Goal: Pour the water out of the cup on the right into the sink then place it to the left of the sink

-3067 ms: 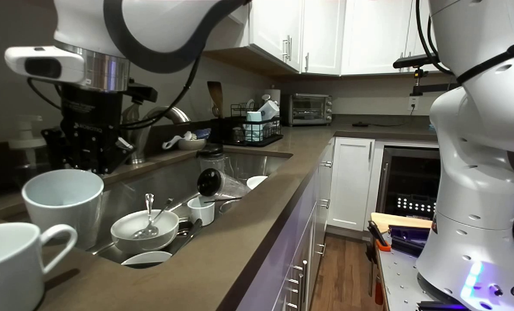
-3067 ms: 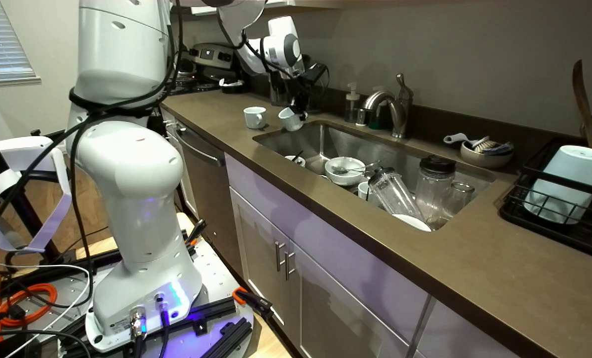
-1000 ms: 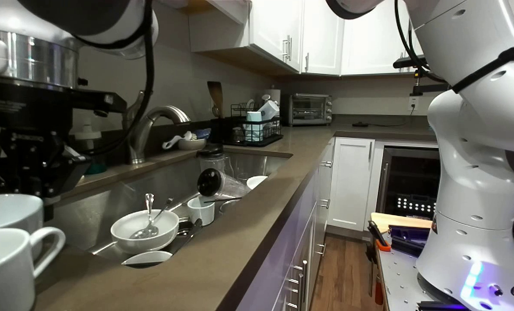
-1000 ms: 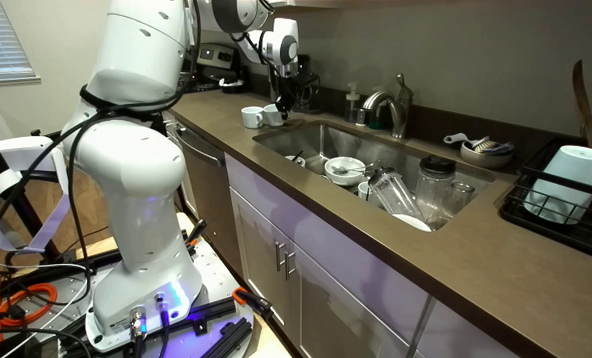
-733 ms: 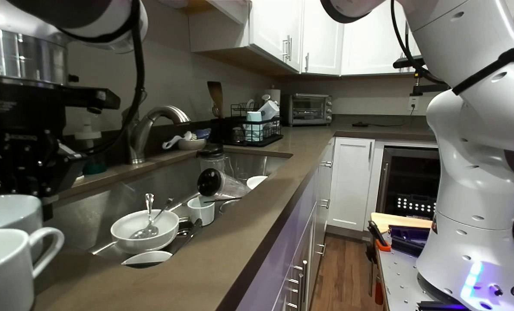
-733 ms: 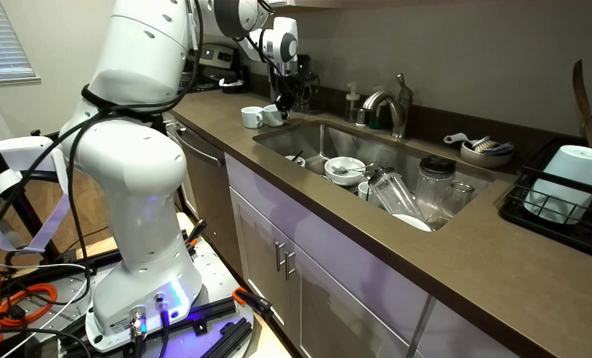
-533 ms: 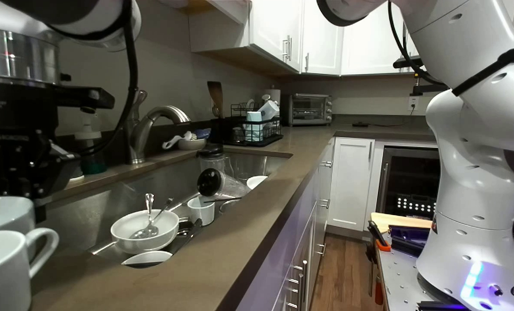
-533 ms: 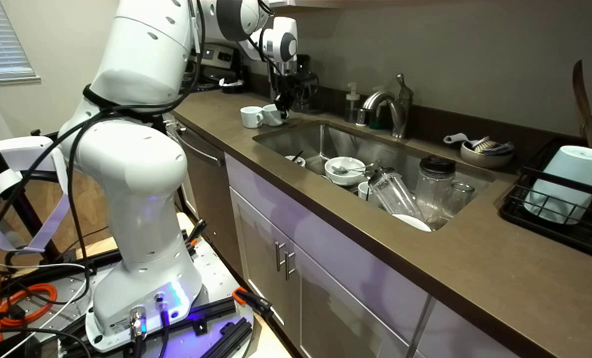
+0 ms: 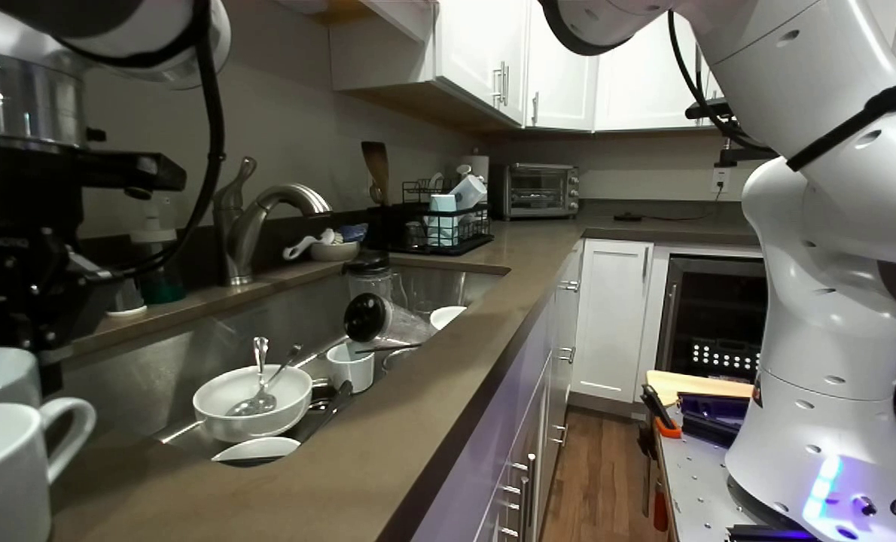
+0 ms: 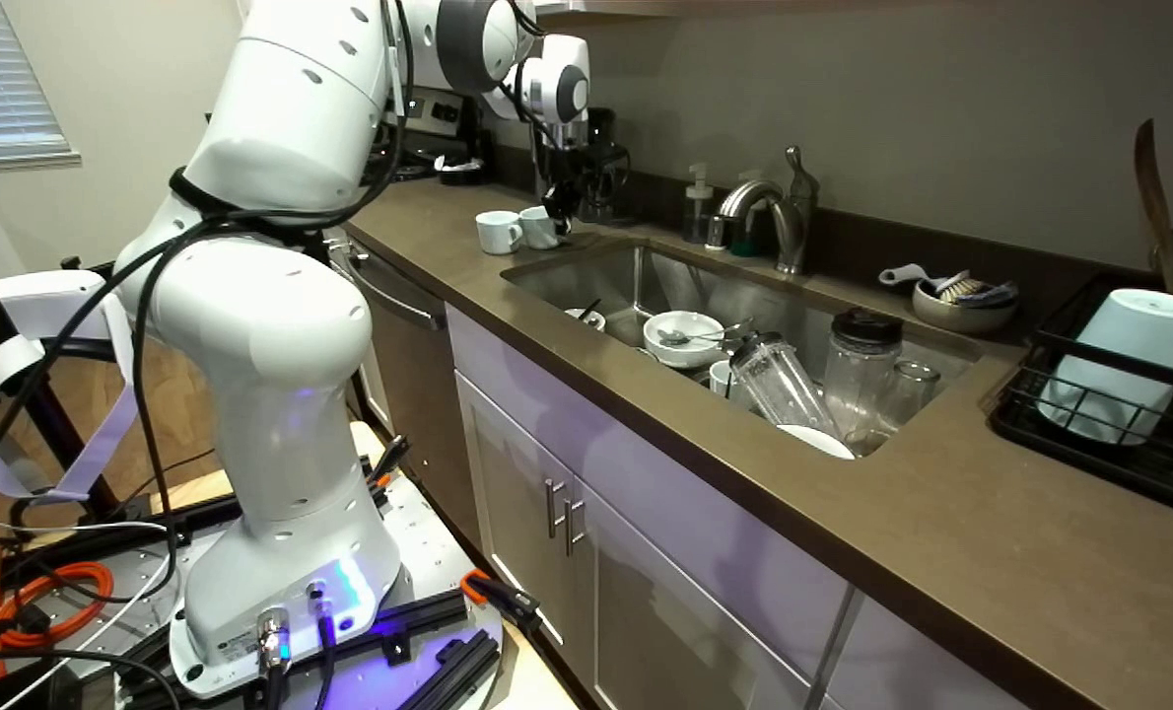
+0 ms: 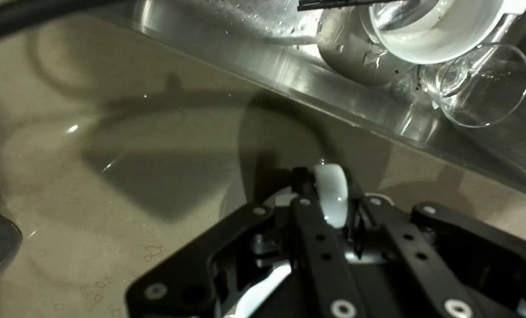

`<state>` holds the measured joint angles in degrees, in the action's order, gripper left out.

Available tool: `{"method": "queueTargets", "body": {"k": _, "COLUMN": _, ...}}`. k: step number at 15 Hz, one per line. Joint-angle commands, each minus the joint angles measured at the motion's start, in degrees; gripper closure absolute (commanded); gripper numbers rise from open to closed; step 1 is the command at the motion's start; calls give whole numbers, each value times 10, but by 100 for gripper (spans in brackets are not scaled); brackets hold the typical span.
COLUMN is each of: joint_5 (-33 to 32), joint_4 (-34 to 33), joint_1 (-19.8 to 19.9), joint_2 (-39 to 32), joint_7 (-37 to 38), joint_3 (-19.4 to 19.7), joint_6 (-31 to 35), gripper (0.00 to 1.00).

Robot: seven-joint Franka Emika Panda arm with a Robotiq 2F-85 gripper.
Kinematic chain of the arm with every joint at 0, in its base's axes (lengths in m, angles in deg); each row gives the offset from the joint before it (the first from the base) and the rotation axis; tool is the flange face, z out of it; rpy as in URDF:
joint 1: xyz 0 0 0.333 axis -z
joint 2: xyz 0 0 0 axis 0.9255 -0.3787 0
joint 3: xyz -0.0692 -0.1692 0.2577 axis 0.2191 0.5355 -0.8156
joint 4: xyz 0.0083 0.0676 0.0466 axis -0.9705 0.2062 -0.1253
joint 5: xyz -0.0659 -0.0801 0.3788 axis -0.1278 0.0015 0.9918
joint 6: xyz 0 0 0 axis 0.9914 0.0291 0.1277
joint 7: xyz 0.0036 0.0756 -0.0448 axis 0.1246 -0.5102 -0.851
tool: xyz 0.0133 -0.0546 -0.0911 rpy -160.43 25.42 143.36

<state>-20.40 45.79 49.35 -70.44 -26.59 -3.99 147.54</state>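
In an exterior view, the arm (image 10: 271, 306) stands on its base (image 10: 286, 592) at 8 o'clock and is bent over toward 12 o'clock. There the gripper (image 10: 560, 217) points to 6 o'clock, its fingers (image 11: 304, 185) clamped but slightly apart.

Glossy ceramic cup (image 10: 536, 228), satin-smooth steel sink (image 10: 683, 281)

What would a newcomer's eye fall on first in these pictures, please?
Probably the large, white, jointed robot arm, looming in both exterior views. Next, at its end, the black two-fingered gripper, clamped on the handle of a glossy white ceramic mug beside the long stainless-steel sink. In that sink, a tilted, clear, black-lidded jar stands out.
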Motion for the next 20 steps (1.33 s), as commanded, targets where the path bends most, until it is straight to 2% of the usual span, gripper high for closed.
{"method": "queueTargets", "body": {"k": 1, "joint_5": 0, "joint_4": -33, "joint_1": -5, "joint_2": -9, "joint_7": 10, "joint_3": 0, "joint_6": -27, "gripper": 74}}
{"method": "queueTargets", "body": {"k": 2, "joint_5": 0, "joint_4": -36, "joint_1": -4, "joint_2": -9, "joint_7": 10, "joint_3": 0, "joint_6": -29, "gripper": 71}}
{"method": "queueTargets", "body": {"k": 3, "joint_5": 0, "joint_4": -39, "joint_1": -4, "joint_2": -9, "joint_7": 10, "joint_3": 0, "joint_6": -30, "gripper": 58}}
{"method": "queueTargets", "body": {"k": 4, "joint_5": 0, "joint_4": -42, "joint_1": -4, "joint_2": -9, "joint_7": 10, "joint_3": 1, "joint_6": -30, "gripper": 58}}
{"method": "queueTargets", "body": {"k": 5, "joint_5": -1, "joint_4": -44, "joint_1": -4, "joint_2": -8, "joint_7": 10, "joint_3": 2, "joint_6": -32, "gripper": 47}}
{"method": "queueTargets", "body": {"k": 6, "joint_5": -2, "joint_4": -45, "joint_1": -5, "joint_2": -7, "joint_7": 10, "joint_3": 2, "joint_6": -34, "gripper": 41}}
{"method": "queueTargets", "body": {"k": 9, "joint_5": -4, "joint_4": -40, "joint_1": -3, "joint_2": 1, "joint_7": 12, "joint_3": 6, "joint_6": -36, "gripper": 28}}
{"method": "queueTargets", "body": {"k": 10, "joint_5": -4, "joint_4": -30, "joint_1": -1, "joint_2": 9, "joint_7": 12, "joint_3": 7, "joint_6": -31, "gripper": 32}}
{"method": "queueTargets", "body": {"k": 12, "joint_5": -3, "joint_4": -14, "joint_1": 2, "joint_2": 24, "joint_7": 14, "joint_3": 9, "joint_6": -23, "gripper": 33}}
{"method": "queueTargets", "body": {"k": 13, "joint_5": -4, "joint_4": -4, "joint_1": 4, "joint_2": 34, "joint_7": 15, "joint_3": 11, "joint_6": -20, "gripper": 44}}
{"method": "queueTargets", "body": {"k": 17, "joint_5": -4, "joint_4": 42, "joint_1": 6, "joint_2": 80, "joint_7": 18, "joint_3": 17, "joint_6": 0, "gripper": 57}}
{"method": "queueTargets", "body": {"k": 20, "joint_5": -12, "joint_4": 106, "joint_1": 5, "joint_2": 134, "joint_7": 22, "joint_3": 22, "joint_6": 32, "gripper": 50}}
